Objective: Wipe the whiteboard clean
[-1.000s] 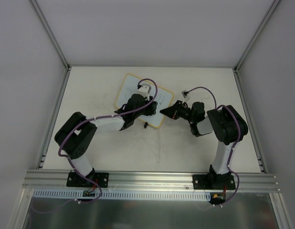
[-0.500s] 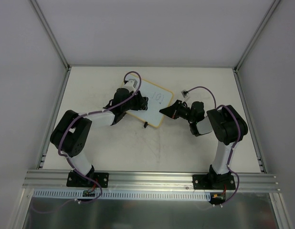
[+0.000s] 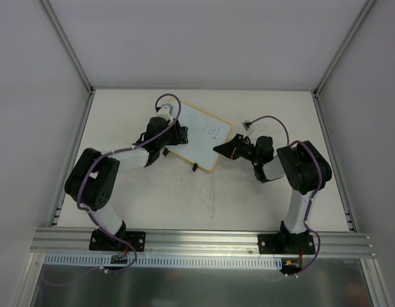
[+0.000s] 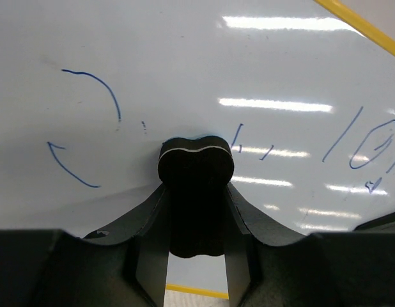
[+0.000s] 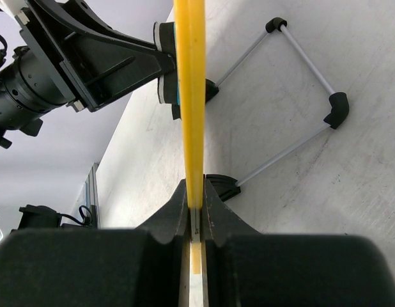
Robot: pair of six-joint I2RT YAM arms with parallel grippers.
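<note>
Pale worktop [image 3: 248, 192], one whiteboard [image 3: 201, 137]: right fingers [image 3: 224, 149] clenched on its rim, left fingers [image 3: 174, 137] grasping one black eraser [image 4: 196, 163] on its blue-marked face.

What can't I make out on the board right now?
Left wrist: any ink under the eraser, hidden by the eraser itself.
Top external: the whiteboard's end beneath the left arm; its writing too small to read.
Right wrist: whiteboard face, seen edge-on.

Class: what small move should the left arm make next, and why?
Probably slide the eraser, pressed on the whiteboard, onto the blue curve and arrow beside it; those strokes and the digits 101 are unwiped, while the right gripper clamps the board's yellow rim.
</note>
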